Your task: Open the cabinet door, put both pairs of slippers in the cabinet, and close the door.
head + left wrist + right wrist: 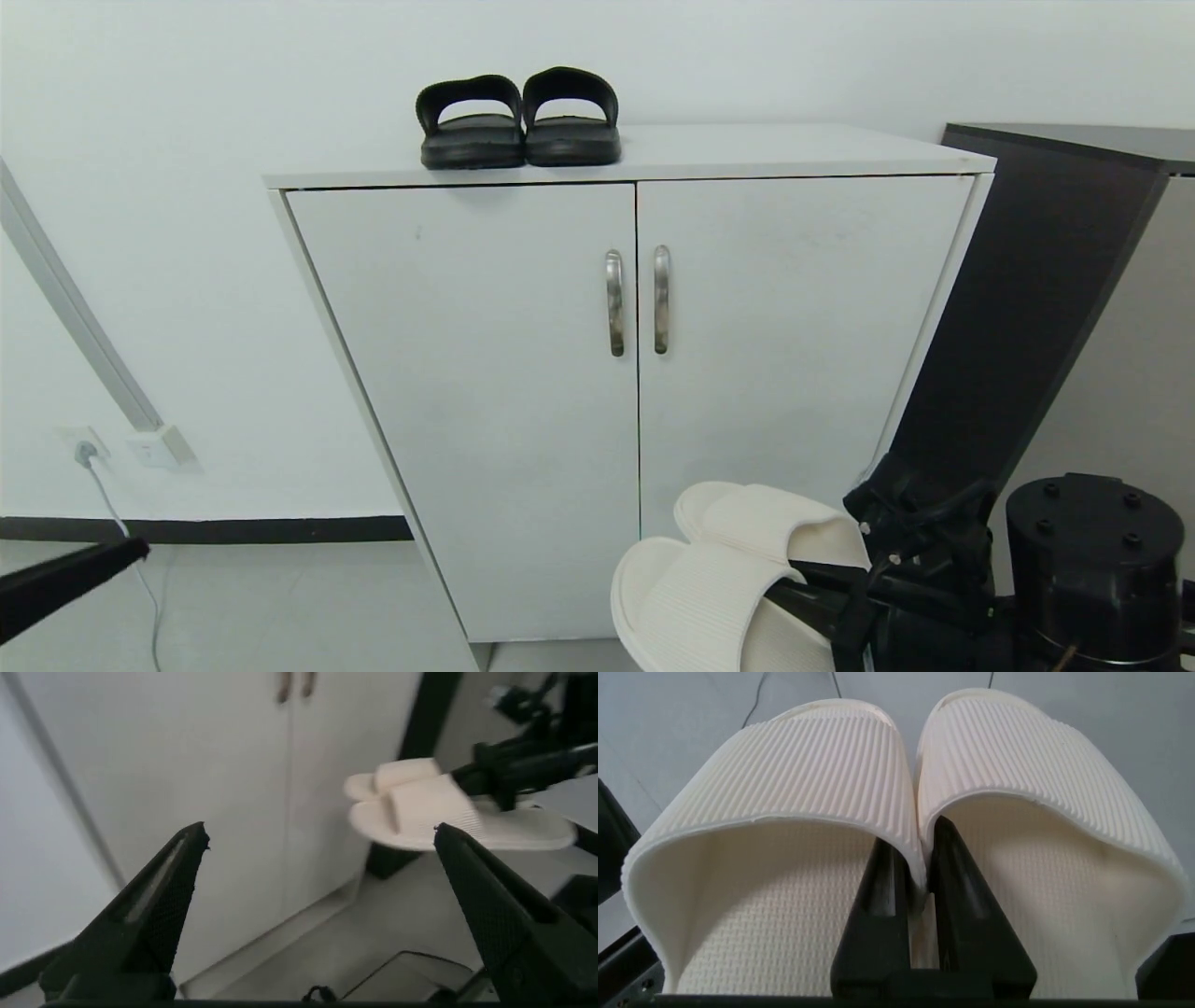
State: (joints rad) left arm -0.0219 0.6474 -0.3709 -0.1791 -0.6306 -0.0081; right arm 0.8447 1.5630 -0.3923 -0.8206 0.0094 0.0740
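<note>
Black slippers (518, 121), a moulded rubbery pair with thick soles and broad arched straps, sit side by side and touching on the flat top of the cabinet (523, 420), toward its left end. The cabinet is smooth matt white board, boxy and square-edged, and it stands against a plain pale wall (187, 233). Its left door (485, 392) and right door (794, 355) are both shut, with a thin dark seam between them. Two slim, curved, polished metal handles (614, 302) stand upright on either side of that seam. The cream slippers (728, 579) hang low in front of the right door, off the floor (280, 607). Their straps are finely ribbed, their footbeds are pebbled, and their toes are rounded. The right claw (920, 859) is clamped on them: one black wedge-shaped finger reaches into each slipper, pinching the two adjoining strap walls together. The left claw (320, 833) is spread wide and grips nothing, its dark, tapered, triangular fingers (159, 896) well apart, off to the cabinet's left. A tall dark unit (1027, 327) stands just beside the cabinet's right side. A white socket (159, 448) with a cable sits low on the wall.
</note>
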